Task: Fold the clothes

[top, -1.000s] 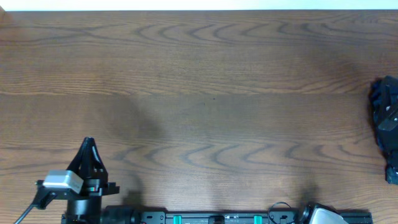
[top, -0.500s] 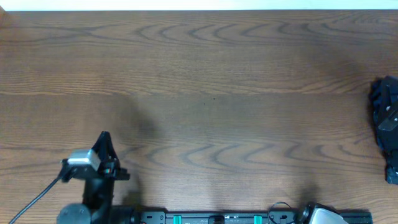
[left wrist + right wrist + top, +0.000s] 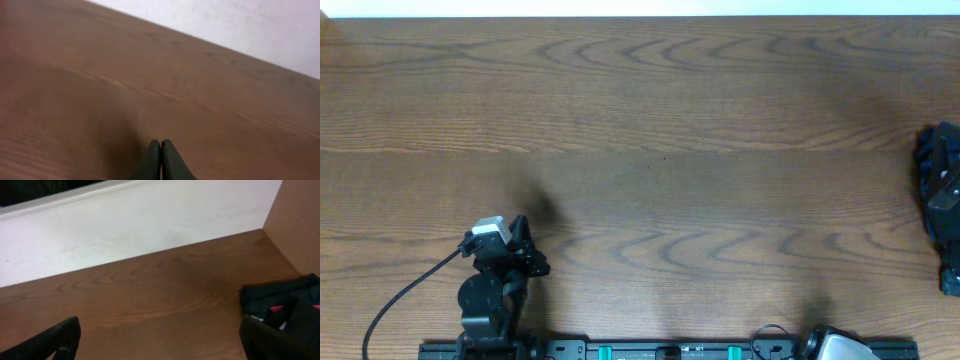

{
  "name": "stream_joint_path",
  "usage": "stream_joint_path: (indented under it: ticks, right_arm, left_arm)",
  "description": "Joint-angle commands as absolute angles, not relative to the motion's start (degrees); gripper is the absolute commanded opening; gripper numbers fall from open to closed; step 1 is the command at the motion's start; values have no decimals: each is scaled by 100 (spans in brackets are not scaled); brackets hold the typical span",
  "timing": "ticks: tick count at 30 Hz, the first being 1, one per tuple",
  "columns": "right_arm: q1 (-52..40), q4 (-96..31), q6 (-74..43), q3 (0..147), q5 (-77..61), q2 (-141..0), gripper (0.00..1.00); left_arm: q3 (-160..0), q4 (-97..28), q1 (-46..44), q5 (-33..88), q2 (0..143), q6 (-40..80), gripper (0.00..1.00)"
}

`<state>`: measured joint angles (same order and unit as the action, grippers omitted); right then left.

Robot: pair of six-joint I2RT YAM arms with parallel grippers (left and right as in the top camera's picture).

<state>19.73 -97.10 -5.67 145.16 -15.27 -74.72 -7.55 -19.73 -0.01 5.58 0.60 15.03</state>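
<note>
The left hand (image 3: 160,151) has its two dark fingers pressed together with nothing between them, the tips meeting along a thin seam. Its wrist view looks out low over the brown wood-grain bench (image 3: 660,120) toward a pale wall (image 3: 250,30) at the far edge. From overhead the left arm stands at the near left of the bench, bunched up over its base, with a white-grey camera block (image 3: 487,231) on the wrist and a black cable (image 3: 405,300) curving off toward the near-left corner. The right hand (image 3: 160,326) is spread wide and grips nothing: one dark finger (image 3: 56,339) shows at the lower left of its wrist view and the other at the lower right, with bare wood between them. Of the right arm the overhead view catches only a pale part at the near edge, right of the middle. The black collared top cannot be made out in any of the three views. The only fabric to be seen is a crumpled dark blue bundle (image 3: 942,200) with grey-white and red patches, lying at the far right edge of the bench and partly cut off by the frame. In the right wrist view it sits just behind the lower-right finger, whether touching it I cannot tell, beside a tan panel (image 3: 295,225) that rises at the bench's right side
</note>
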Motion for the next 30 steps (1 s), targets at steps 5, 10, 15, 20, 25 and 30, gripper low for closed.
stream_joint_path:
  ticks: [5, 10, 15, 20, 25, 30]
  right_arm:
    - [1920, -9725, -635, 14508, -1568, -7489, 99]
    - [1920, -9725, -635, 14508, -1568, -7489, 99]
    - [1920, -9725, -635, 14508, -1568, -7489, 99]
    - [1920, -9725, -635, 14508, -1568, -7489, 99]
    - [1920, -9725, -635, 14508, -1568, -7489, 99]
    - [1920, -9725, -635, 14508, -1568, -7489, 99]
  left_arm:
    - [-585, -1935, 25, 440, 10, 1509, 6]
    - [-587, -1951, 25, 379, 10, 1149, 12]
    - [-587, -1962, 25, -25, 10, 921, 22]
    - [-596, -2003, 25, -21, 10, 727, 43]
    - [-598, -1997, 25, -5, 10, 731, 80]
    - [-598, -1994, 25, -5, 10, 731, 98]
